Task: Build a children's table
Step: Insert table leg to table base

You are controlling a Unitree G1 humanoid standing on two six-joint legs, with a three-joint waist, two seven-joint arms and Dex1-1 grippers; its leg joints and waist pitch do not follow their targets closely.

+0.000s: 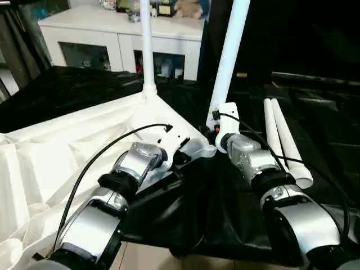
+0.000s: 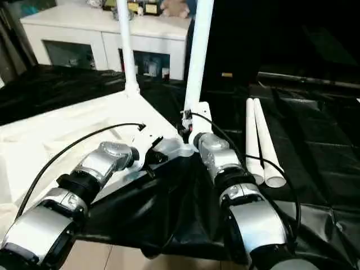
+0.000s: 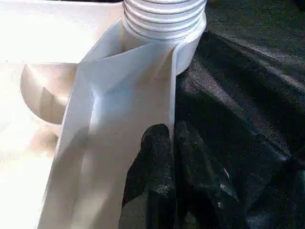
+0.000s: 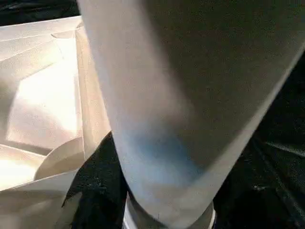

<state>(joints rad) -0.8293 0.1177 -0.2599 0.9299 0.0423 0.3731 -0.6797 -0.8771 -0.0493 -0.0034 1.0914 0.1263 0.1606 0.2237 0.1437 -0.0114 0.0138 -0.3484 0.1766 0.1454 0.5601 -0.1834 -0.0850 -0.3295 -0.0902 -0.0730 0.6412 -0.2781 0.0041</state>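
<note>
The white tabletop (image 1: 84,140) lies underside up on the left. One white leg (image 1: 147,50) stands upright in its far corner socket. A second leg (image 1: 229,62) rises, slightly tilted, from the near corner socket (image 1: 203,149); its threaded end (image 3: 164,19) sits at that socket. My right gripper (image 1: 215,128) is shut on this leg just above the socket, and the leg's shaft (image 4: 190,95) passes between its fingers. My left gripper (image 3: 172,131) is shut on the tabletop's thin rim (image 3: 164,86), close to the same corner. Two more legs (image 1: 284,140) lie side by side on the right.
Black cloth (image 1: 320,112) covers the work surface and hangs over its front edge, with floor (image 1: 152,259) below. A white cabinet with glass doors (image 1: 121,39) stands behind. A black cable (image 1: 107,149) arcs over my left forearm.
</note>
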